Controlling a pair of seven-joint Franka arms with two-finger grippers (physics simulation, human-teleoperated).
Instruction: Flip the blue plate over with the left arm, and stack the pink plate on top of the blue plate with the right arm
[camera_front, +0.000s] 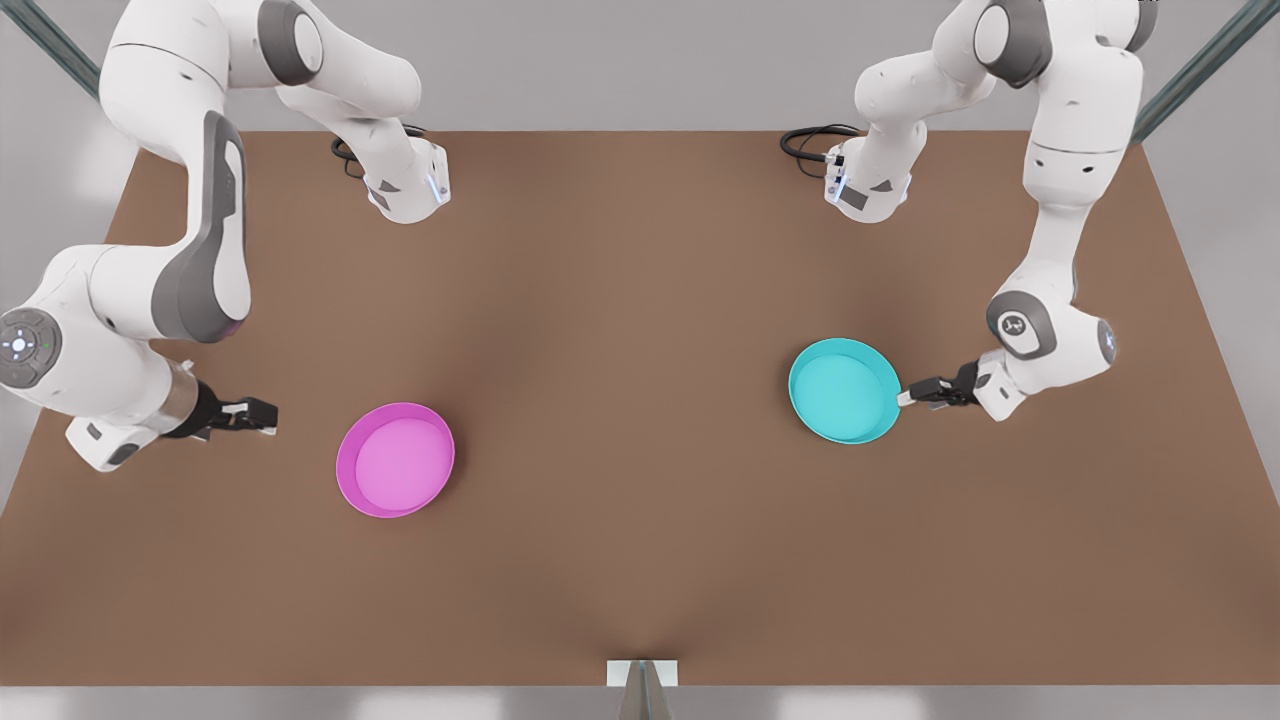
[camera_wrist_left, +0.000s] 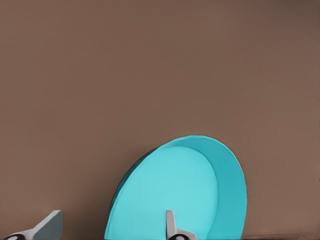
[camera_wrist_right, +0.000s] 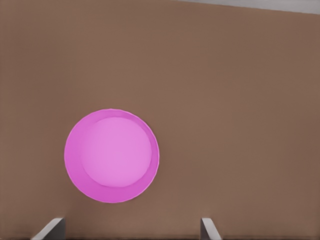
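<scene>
The blue plate (camera_front: 843, 390) lies on the brown table toward the front view's right, hollow side up. My left gripper (camera_front: 908, 397) is at its rim on the side away from the table's middle. In the left wrist view the left gripper (camera_wrist_left: 112, 220) is open, with one finger in front of the blue plate (camera_wrist_left: 170, 185) and the other out past its edge. The pink plate (camera_front: 397, 460) lies hollow side up toward the front view's left. My right gripper (camera_front: 262, 414) hangs low and open beside it, a short gap away, and the pink plate (camera_wrist_right: 112, 156) sits ahead of the right gripper (camera_wrist_right: 132, 225).
The table (camera_front: 640, 300) has wide bare room between the two plates. Black cables (camera_front: 810, 145) coil at the back by each arm's base. A small white bracket (camera_front: 642, 672) sits at the front edge. Grey floor borders the table.
</scene>
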